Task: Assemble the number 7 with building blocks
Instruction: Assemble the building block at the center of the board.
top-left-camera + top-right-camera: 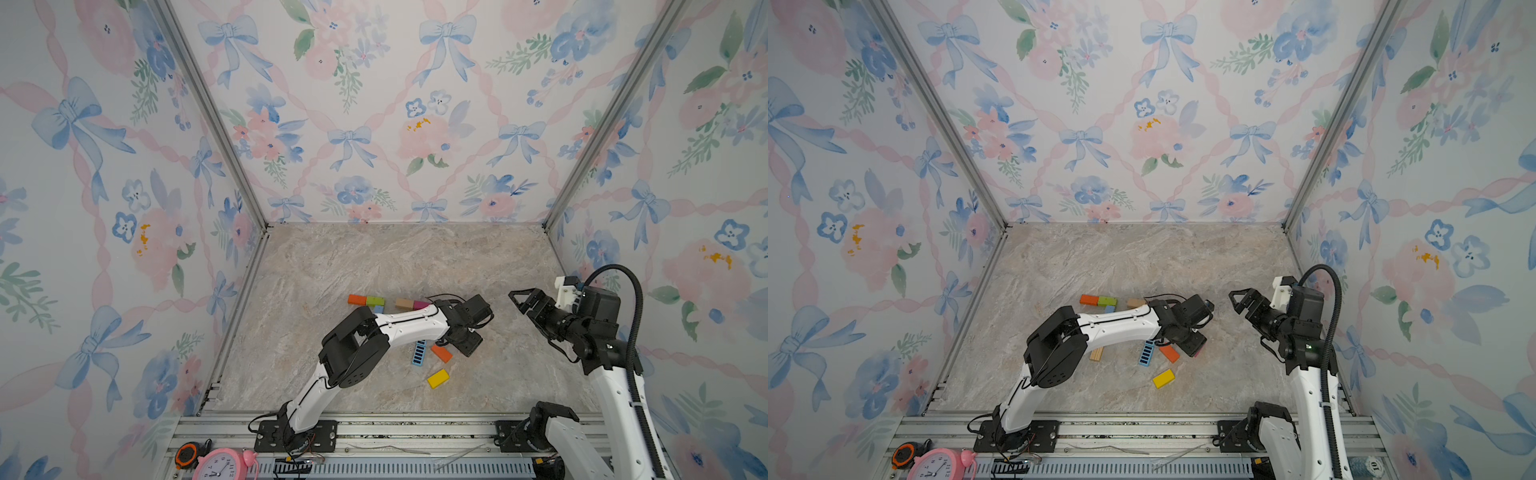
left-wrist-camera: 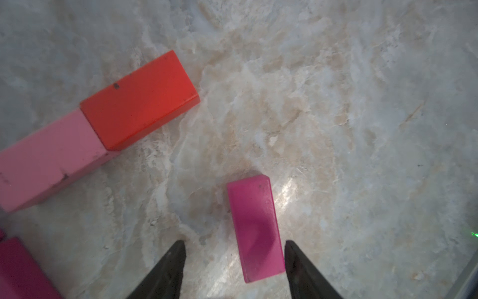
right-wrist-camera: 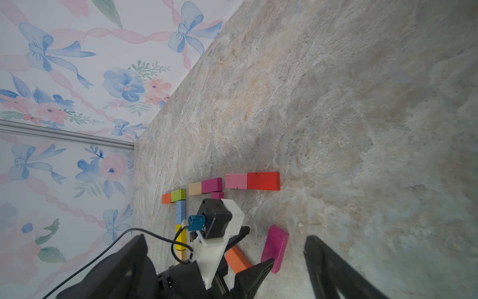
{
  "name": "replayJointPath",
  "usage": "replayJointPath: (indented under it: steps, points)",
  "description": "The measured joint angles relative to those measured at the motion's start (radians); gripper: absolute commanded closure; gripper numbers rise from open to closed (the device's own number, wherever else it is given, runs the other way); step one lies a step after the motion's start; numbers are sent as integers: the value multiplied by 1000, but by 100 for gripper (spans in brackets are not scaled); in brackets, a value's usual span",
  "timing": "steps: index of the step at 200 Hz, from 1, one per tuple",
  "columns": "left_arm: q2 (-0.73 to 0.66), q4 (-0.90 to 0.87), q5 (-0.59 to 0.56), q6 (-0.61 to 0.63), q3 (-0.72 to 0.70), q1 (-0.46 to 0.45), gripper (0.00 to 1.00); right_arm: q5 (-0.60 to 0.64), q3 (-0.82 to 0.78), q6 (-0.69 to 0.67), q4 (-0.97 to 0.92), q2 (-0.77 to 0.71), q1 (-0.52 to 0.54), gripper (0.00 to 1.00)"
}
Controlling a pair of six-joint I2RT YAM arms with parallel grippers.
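Jaws of left end effector [image 2: 234, 243] stand half open astride magenta block [image 2: 254, 227].

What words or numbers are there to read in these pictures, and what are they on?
"9", "10", "11", "12": dial of the round pink alarm clock by the front rail; its other numerals are cut off.
"10": small round pale disc near the right arm's base, in a top view.
Orange-and-black tape measure: any label is too blurred to read.
Coloured building blocks: no writing.
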Motion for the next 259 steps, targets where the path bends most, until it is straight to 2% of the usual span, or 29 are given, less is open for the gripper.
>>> replayJointPath:
  steps: [111,135,167,224,259]
  points:
    - [58,-45,2,-34,51,-24,43,-9,-3,0,43,14,0,3]
    - [58,-49,-5,-48,51,-32,51,-11,-8,0,48,13,0,3]
    - [58,-56,-11,-82,51,-34,69,-15,-16,0,51,0,0,3]
    - [58,-53,1,-158,49,-19,84,-14,-16,0,51,-22,0,3]
    - [65,-55,27,-220,66,14,86,-14,-16,0,51,-24,-1,3]
